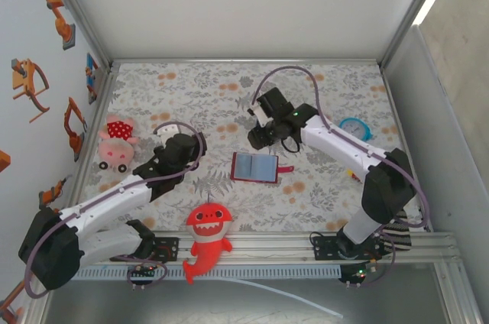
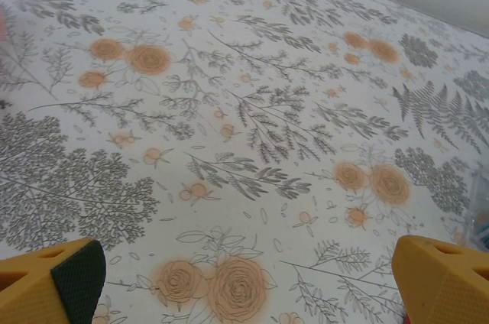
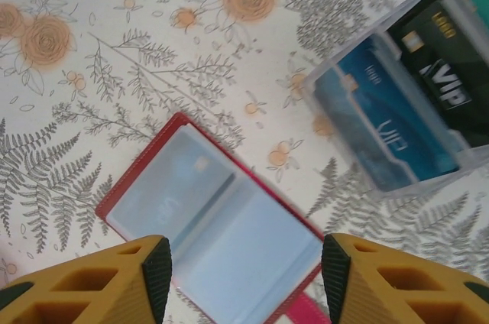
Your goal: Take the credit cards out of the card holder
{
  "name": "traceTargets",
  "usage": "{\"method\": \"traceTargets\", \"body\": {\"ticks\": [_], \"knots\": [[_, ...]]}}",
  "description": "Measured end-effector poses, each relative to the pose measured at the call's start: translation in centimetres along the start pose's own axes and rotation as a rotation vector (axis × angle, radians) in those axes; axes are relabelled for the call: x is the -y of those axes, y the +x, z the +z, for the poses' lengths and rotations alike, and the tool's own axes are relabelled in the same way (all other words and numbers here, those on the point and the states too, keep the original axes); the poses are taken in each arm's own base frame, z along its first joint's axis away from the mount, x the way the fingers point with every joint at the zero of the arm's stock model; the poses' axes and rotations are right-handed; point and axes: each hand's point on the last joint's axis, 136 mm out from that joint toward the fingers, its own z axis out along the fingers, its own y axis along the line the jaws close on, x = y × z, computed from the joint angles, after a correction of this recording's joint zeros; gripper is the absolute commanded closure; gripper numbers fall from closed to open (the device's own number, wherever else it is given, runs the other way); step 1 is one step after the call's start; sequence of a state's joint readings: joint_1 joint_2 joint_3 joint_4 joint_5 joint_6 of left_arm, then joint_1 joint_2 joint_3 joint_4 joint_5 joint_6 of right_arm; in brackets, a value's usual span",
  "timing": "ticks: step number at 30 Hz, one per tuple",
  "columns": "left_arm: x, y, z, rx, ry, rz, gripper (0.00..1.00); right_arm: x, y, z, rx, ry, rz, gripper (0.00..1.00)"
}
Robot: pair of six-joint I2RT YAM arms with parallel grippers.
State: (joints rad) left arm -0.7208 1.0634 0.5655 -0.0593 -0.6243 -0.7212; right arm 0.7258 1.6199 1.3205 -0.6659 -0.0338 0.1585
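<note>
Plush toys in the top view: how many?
2. A pink plush animal with a red spotted bow sits at the left edge of the floral table; a red plush shark lies at its near edge, centre. Others may be hidden.

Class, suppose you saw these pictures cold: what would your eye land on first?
The red shark plush at the near edge jumps out first. Then comes the open card holder in the middle, with the right end effector open above it, and a pink plush at the left.

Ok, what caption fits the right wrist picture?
Right gripper, jaws open, above the open card holder beside a clear box.
</note>
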Motion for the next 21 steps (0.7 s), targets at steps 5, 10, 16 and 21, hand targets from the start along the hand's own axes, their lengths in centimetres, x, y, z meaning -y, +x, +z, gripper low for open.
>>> {"method": "traceTargets", "body": {"ticks": [5, 10, 16, 21], "knots": [[-2.4, -0.3, -0.3, 0.028, -0.052, -0.076, 0.03, -2.4, 2.4, 2.2, -0.066, 0.045, 0.041, 0.45], [-4.3, -0.4, -0.9, 0.052, -0.092, -0.127, 0.03, -4.7, 4.1, 4.7, -0.12, 0.058, 0.076, 0.46], [-5.7, -0.9, -1.4, 0.079, -0.132, -0.162, 0.03, -6.6, 5.6, 7.4, -0.168, 0.056, 0.113, 0.47], [-6.2, -0.8, -1.6, 0.077, -0.15, -0.16, 0.03, -7.1, 6.6, 9.0, -0.207, 0.066, 0.135, 0.48]]}}
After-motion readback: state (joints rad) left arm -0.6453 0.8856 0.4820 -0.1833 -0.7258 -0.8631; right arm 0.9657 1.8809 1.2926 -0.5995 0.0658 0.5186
